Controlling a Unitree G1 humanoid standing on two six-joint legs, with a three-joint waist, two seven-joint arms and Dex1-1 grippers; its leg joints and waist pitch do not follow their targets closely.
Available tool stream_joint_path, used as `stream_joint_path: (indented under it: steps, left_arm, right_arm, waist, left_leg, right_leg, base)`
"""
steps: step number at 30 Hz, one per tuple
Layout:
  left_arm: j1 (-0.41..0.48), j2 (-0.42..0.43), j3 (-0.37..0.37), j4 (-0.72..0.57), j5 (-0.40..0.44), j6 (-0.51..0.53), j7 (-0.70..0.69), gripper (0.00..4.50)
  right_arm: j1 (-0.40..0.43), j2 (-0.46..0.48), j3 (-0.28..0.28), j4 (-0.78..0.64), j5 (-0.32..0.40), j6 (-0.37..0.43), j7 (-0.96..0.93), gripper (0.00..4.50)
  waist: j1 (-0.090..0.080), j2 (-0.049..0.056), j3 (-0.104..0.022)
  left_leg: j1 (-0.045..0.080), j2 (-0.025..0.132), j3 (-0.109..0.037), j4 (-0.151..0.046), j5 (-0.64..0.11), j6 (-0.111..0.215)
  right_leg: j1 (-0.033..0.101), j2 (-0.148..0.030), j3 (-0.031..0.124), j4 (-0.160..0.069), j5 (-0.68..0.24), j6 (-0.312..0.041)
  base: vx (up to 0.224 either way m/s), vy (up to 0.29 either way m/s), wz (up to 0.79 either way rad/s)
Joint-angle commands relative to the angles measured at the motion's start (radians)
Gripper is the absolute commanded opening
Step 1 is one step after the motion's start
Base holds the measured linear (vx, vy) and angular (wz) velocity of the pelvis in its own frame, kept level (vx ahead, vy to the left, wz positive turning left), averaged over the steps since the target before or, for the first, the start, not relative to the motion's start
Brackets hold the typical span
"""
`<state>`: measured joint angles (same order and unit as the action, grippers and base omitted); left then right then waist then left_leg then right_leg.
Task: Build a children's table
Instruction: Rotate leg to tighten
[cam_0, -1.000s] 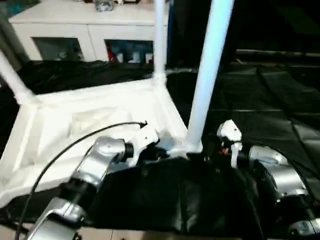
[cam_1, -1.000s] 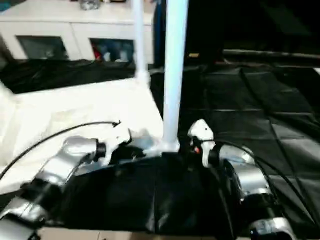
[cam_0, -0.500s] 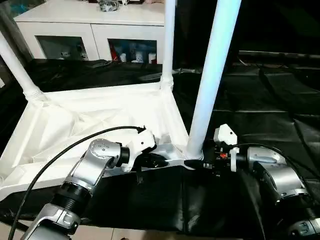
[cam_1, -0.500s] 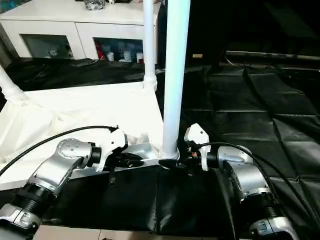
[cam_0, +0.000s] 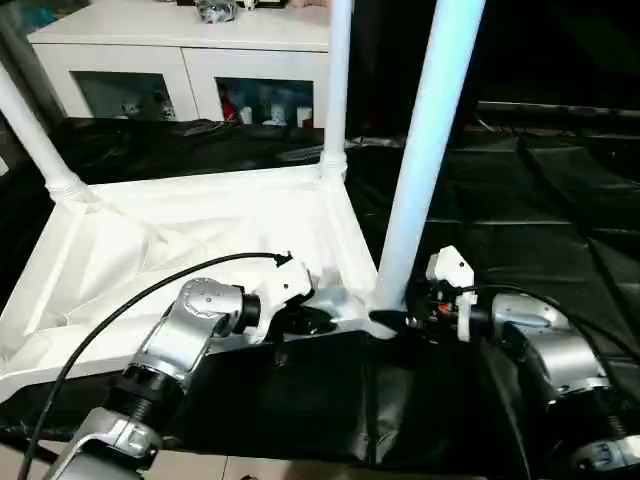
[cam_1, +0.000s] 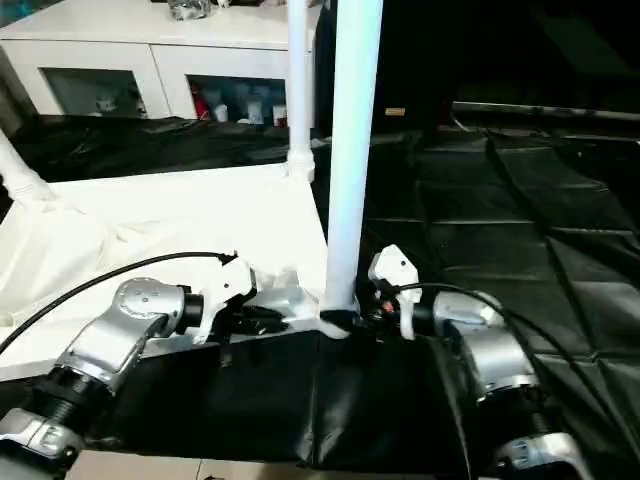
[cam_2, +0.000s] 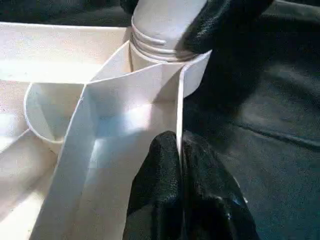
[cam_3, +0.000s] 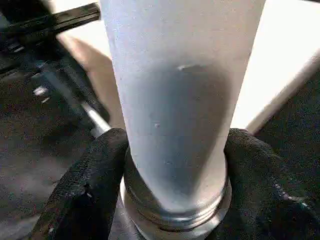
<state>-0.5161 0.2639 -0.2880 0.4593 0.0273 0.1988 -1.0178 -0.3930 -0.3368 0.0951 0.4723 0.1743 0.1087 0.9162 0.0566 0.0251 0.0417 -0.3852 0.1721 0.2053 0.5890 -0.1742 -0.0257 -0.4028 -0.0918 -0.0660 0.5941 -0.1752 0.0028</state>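
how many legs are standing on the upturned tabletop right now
3. The near leg rises from the corner by the right gripper, the far leg from the back corner near the cabinet, the left leg from the far left corner. A fourth may be hidden.

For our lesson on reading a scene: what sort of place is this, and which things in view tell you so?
Probably an indoor workshop or lab set up for assembly: a work table draped in black sheeting, a white glass-door cabinet holding oddments behind it, and an upturned children's table being fitted with legs.

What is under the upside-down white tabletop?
Black cloth spreads out from under the tabletop on every visible side. What the cloth rests on is covered; so is the tabletop's downward face.
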Motion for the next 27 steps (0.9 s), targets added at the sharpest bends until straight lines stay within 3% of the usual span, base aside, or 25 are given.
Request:
stream_joint_path:
  steps: [1, 2, 3, 4, 5, 6, 7, 8, 9, 10, 11, 14, 16, 20, 21, 27]
  left_arm:
    - [-0.024, -0.060, 0.013, 0.033, -0.012, 0.000, 0.085, 0.00]
    - [-0.047, -0.091, 0.012, 0.069, 0.009, 0.003, 0.148, 0.00]
    - [-0.060, -0.107, 0.012, 0.089, 0.021, 0.002, 0.184, 0.00]
    - [-0.060, -0.107, 0.012, 0.089, 0.021, 0.002, 0.184, 0.00]
    - [-0.077, -0.130, 0.013, 0.116, 0.031, 0.008, 0.228, 0.00]
    - [-0.092, -0.149, 0.015, 0.140, 0.039, 0.012, 0.264, 0.00]
    - [-0.134, -0.194, 0.021, 0.194, 0.055, 0.022, 0.347, 0.00]
    - [-0.134, -0.194, 0.021, 0.194, 0.055, 0.022, 0.347, 0.00]
    - [-0.150, -0.209, 0.025, 0.214, 0.062, 0.020, 0.385, 0.00]
    - [-0.161, -0.221, 0.029, 0.228, 0.066, 0.017, 0.404, 0.00]
    - [-0.162, -0.221, 0.029, 0.229, 0.067, 0.017, 0.406, 0.00]
    - [-0.171, -0.228, 0.027, 0.247, 0.081, 0.003, 0.408, 0.00]
    - [-0.168, -0.224, 0.027, 0.248, 0.080, -0.002, 0.399, 0.00]
    - [-0.151, -0.199, 0.019, 0.233, 0.068, -0.019, 0.338, 0.00]
    - [-0.141, -0.186, 0.016, 0.221, 0.064, -0.025, 0.311, 0.00]
    - [-0.093, -0.101, 0.017, 0.157, 0.035, -0.042, 0.183, 0.00]
  right_arm:
    - [0.008, 0.042, 0.001, 0.015, -0.028, 0.026, -0.103, 2.72]
    - [0.012, 0.080, -0.018, 0.017, -0.036, 0.043, -0.196, 2.72]
    - [0.014, 0.100, -0.029, 0.018, -0.036, 0.055, -0.240, 2.72]
    - [0.014, 0.100, -0.029, 0.018, -0.036, 0.055, -0.240, 2.72]
    - [0.015, 0.126, -0.043, 0.019, -0.040, 0.068, -0.300, 2.71]
    - [0.015, 0.148, -0.051, 0.023, -0.048, 0.078, -0.355, 2.71]
    - [0.018, 0.206, -0.068, 0.033, -0.058, 0.094, -0.465, 2.71]
    - [0.018, 0.206, -0.068, 0.033, -0.058, 0.094, -0.465, 2.71]
    - [0.019, 0.224, -0.071, 0.036, -0.065, 0.091, -0.499, 2.71]
    - [0.018, 0.236, -0.068, 0.040, -0.069, 0.081, -0.511, 2.71]
    - [0.018, 0.238, -0.067, 0.040, -0.069, 0.080, -0.511, 3.26]
    - [0.007, 0.260, -0.075, 0.034, -0.066, 0.075, -0.531, 3.46]
    - [0.003, 0.261, -0.076, 0.028, -0.064, 0.082, -0.526, 3.46]
    - [-0.002, 0.242, -0.052, 0.006, -0.064, 0.082, -0.465, 3.97]
    - [-0.002, 0.225, -0.039, -0.005, -0.060, 0.084, -0.423, 3.97]
    - [-0.003, 0.061, 0.019, -0.056, -0.050, 0.065, -0.142, 3.97]
  waist:
    - [-0.003, -0.022, -0.052]
    - [-0.004, -0.024, -0.052]
    - [-0.007, -0.023, -0.049]
    - [-0.007, -0.024, -0.051]
    - [-0.009, -0.023, -0.050]
    - [-0.006, -0.012, -0.050]
    - [-0.011, -0.016, -0.049]
    - [-0.011, -0.019, -0.051]
    - [-0.011, -0.022, -0.050]
    - [-0.010, -0.013, -0.050]
    - [-0.012, -0.016, -0.050]
    - [-0.011, -0.015, -0.051]
    - [-0.015, -0.015, -0.051]
    - [-0.021, -0.013, -0.052]
    - [-0.022, -0.020, -0.052]
    - [-0.016, -0.021, -0.055]
  left_leg:
    - [0.024, 0.060, -0.033, -0.073, -0.290, 0.027]
    - [0.021, 0.059, -0.034, -0.075, -0.290, 0.023]
    - [0.027, 0.057, -0.033, -0.076, -0.308, 0.016]
    - [0.029, 0.057, -0.034, -0.075, -0.315, 0.011]
    - [0.023, 0.056, -0.035, -0.077, -0.314, 0.013]
    - [0.027, 0.057, -0.037, -0.077, -0.325, 0.006]
    - [0.028, 0.056, -0.035, -0.078, -0.333, 0.003]
    - [0.030, 0.054, -0.037, -0.078, -0.343, -0.005]
    - [0.026, 0.053, -0.038, -0.078, -0.345, 0.001]
    - [0.027, 0.054, -0.039, -0.079, -0.346, 0.002]
    - [0.031, 0.054, -0.038, -0.078, -0.359, 0.001]
    - [0.025, 0.055, -0.040, -0.082, -0.357, 0.008]
    - [0.021, 0.056, -0.043, -0.085, -0.359, 0.008]
    - [0.022, 0.058, -0.041, -0.085, -0.358, 0.015]
    - [0.020, 0.058, -0.040, -0.085, -0.354, 0.021]
    - [0.015, 0.058, -0.034, -0.076, -0.291, 0.055]
  right_leg:
    - [0.032, -0.065, 0.044, -0.088, -0.399, -0.183]
    - [0.034, -0.063, 0.043, -0.088, -0.401, -0.176]
    - [0.026, -0.061, 0.045, -0.095, -0.422, -0.169]
    - [0.027, -0.064, 0.044, -0.095, -0.434, -0.164]
    - [0.029, -0.066, 0.044, -0.097, -0.445, -0.158]
    - [0.027, -0.065, 0.044, -0.098, -0.450, -0.152]
    - [0.023, -0.061, 0.044, -0.101, -0.451, -0.149]
    - [0.023, -0.063, 0.043, -0.102, -0.461, -0.145]
    - [0.028, -0.066, 0.041, -0.103, -0.471, -0.140]
    - [0.027, -0.066, 0.042, -0.104, -0.472, -0.138]
    - [0.022, -0.064, 0.042, -0.109, -0.476, -0.134]
    - [0.028, -0.065, 0.041, -0.107, -0.458, -0.133]
    - [0.032, -0.065, 0.039, -0.103, -0.436, -0.139]
    - [0.033, -0.065, 0.040, -0.102, -0.391, -0.160]
    - [0.035, -0.065, 0.040, -0.102, -0.382, -0.163]
    - [0.042, -0.070, 0.041, -0.096, -0.355, -0.180]
  base:
    - [0.000, 0.000, 0.00]
    - [0.000, 0.000, 0.00]
    - [0.000, 0.000, 0.00]
    - [0.000, 0.000, 0.00]
    - [0.000, 0.000, 0.00]
    - [0.000, 0.000, 0.00]
    - [0.000, 0.000, 0.00]
    - [0.000, 0.000, 0.00]
    - [0.000, 0.000, 0.00]
    - [0.000, 0.000, 0.00]
    - [0.000, 0.000, 0.00]
    - [0.000, 0.000, 0.00]
    - [0.000, 0.000, 0.00]
    - [0.000, 0.000, 0.00]
    - [0.000, 0.000, 0.00]
    - [0.000, 0.000, 0.00]
